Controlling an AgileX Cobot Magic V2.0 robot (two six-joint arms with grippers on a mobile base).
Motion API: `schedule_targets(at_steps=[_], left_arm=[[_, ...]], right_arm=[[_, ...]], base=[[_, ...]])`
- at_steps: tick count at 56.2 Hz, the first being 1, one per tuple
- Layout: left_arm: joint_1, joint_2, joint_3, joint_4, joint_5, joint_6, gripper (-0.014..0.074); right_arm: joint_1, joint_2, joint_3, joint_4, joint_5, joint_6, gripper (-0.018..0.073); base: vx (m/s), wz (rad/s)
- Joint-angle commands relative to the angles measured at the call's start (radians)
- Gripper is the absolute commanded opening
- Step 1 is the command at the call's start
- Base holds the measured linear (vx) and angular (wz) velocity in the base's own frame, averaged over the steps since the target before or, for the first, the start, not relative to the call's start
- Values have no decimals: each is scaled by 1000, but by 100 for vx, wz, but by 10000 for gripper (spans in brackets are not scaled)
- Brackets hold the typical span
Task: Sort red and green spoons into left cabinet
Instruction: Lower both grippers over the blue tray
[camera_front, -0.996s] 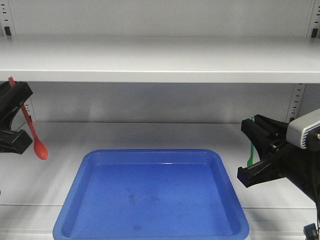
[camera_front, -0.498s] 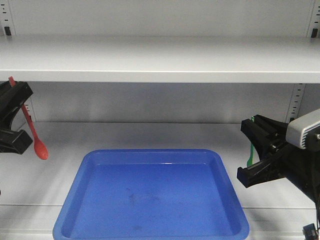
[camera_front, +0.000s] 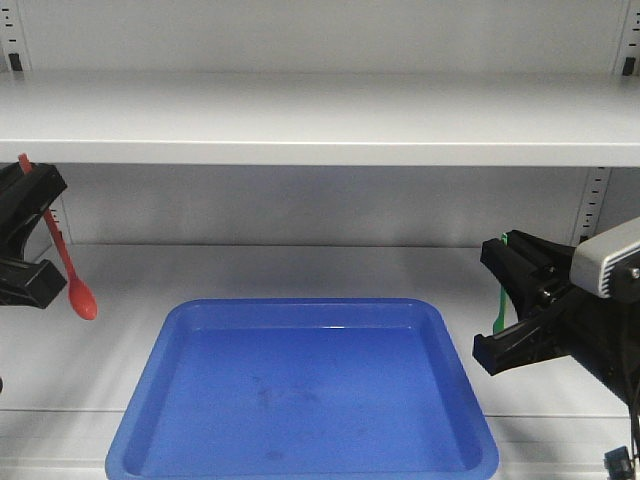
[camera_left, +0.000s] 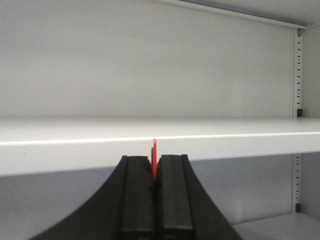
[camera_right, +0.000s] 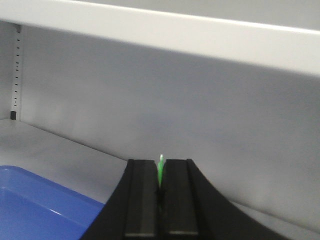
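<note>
Right pincer (camera_front: 503, 305) stayed in place — blue tray (camera_front: 300, 455) between

Colours here are pretty simple: the cabinet (camera_front: 320, 120) is plain light grey all over, with dark slots dotted down its back rails. Bright blue tray (camera_front: 300, 390) sits near the front. Left gripper (camera_front: 22, 240) is black with a bright red spoon (camera_front: 70, 270); right gripper (camera_front: 520, 305) is black too, green spoon (camera_front: 503, 300) in it.
</note>
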Motion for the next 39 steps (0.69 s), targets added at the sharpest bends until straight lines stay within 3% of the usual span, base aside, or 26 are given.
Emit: schedule_targets(at_steps=[1, 12, 17, 23, 39], left_arm=[[-7, 12, -31, 7, -72, -6, -6], [-57, 123, -64, 217, -73, -203, -6], [-86, 199, -106, 274, -68, -272, -6], [-118, 294, -173, 286, -72, -337, -6], [-165, 476, -268, 285, -125, -543, -3]], right_arm=[[-2, 15, -27, -4, -91, 27, -9], [-1, 91, -30, -80, -153, 146, -7], [-1, 129, -59, -145, -141, 238, -6], [34, 182, -128, -199, -115, 357, -2], [128, 322, -264, -203, 84, 439, 4]], base=[[0, 0], [0, 0], [0, 0], [0, 0], [0, 0]])
